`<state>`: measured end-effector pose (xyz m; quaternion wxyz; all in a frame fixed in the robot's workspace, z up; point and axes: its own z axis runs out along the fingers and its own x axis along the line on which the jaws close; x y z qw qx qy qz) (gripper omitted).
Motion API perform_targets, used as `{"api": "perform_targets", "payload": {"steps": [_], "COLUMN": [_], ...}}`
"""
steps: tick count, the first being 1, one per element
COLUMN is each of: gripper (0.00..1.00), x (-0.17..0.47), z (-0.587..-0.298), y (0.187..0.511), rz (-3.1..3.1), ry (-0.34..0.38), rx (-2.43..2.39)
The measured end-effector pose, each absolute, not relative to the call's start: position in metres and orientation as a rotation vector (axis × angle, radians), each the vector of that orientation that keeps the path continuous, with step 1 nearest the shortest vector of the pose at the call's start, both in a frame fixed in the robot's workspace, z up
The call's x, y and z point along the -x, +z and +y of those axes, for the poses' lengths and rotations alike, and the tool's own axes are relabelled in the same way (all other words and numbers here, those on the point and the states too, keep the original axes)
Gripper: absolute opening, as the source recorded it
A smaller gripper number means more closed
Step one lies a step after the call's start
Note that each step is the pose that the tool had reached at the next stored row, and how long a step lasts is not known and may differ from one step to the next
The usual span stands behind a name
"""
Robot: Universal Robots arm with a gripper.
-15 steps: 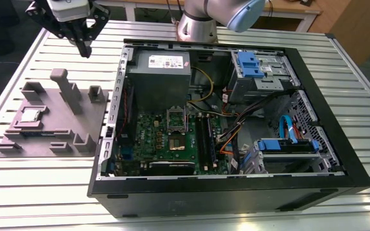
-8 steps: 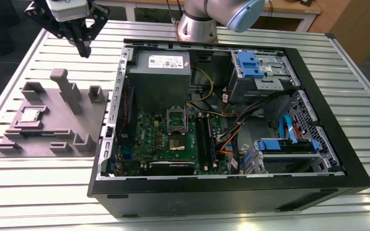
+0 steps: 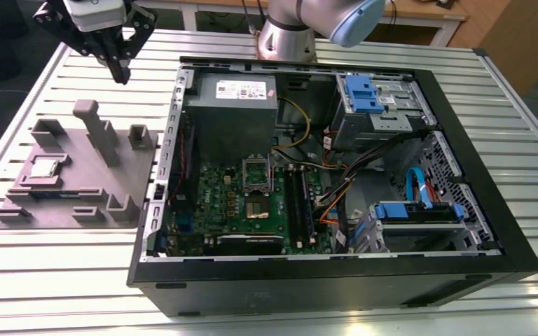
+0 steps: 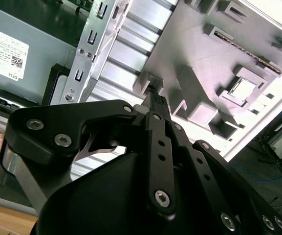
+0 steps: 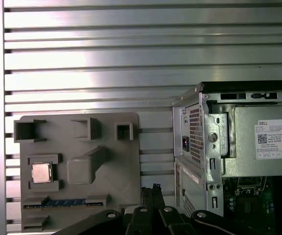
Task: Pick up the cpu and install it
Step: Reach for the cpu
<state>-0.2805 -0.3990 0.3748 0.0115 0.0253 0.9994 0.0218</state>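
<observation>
Hovering high over the slatted table (image 3: pixel 54 280) in the exterior view, with gripper (image 3: pixel 120 68) off the far edge of the grey fixture tray (image 3: pixel 143 168), toward the exterior view's left of the open computer case (image 3: pixel 344 283). Pinches fingers together, carries nothing. Leaves cpu (image 3: pixel 45 166) flat in a square pocket of the tray, well apart from the gripper, not yet picked. Judging the pocket walls as locators for a repeatable grab. Marking the socket (image 3: pixel 255 171) on the green motherboard (image 3: pixel 241 210) inside the case, beside the power supply (image 3: pixel 236 105); its frame is up.

Looking along the black linkage in the second wrist view to gripper (image 4: pixel 155 98): tips closed on each other, empty. Spotting cpu (image 4: pixel 242 88) beyond, seated in its recess on the tray (image 4: pixel 204 49), metal top up. Catching the power supply (image 4: pixel 13 49) off to the other side.

Looking straight down in the first wrist view: cpu (image 5: pixel 41 172) hemmed by raised lips of the tray (image 5: pixel 111 166), with a memory stick (image 5: pixel 57 202) slotted just beside it. Placing gripper (image 5: pixel 150 192) over the tray edge nearest the case (image 5: pixel 199 147), tips narrow, well apart from the cpu. Judging the pick as not begun.
</observation>
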Motion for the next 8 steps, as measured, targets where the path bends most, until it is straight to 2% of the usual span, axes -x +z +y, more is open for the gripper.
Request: {"api": "perform_targets", "payload": {"steps": [8], "gripper": [0.10], "x": [0.2830], "z": [-0.3989], "y": [0.3747], "rz": [3.117], "ry": [0.068], "rx": [-0.079]}}
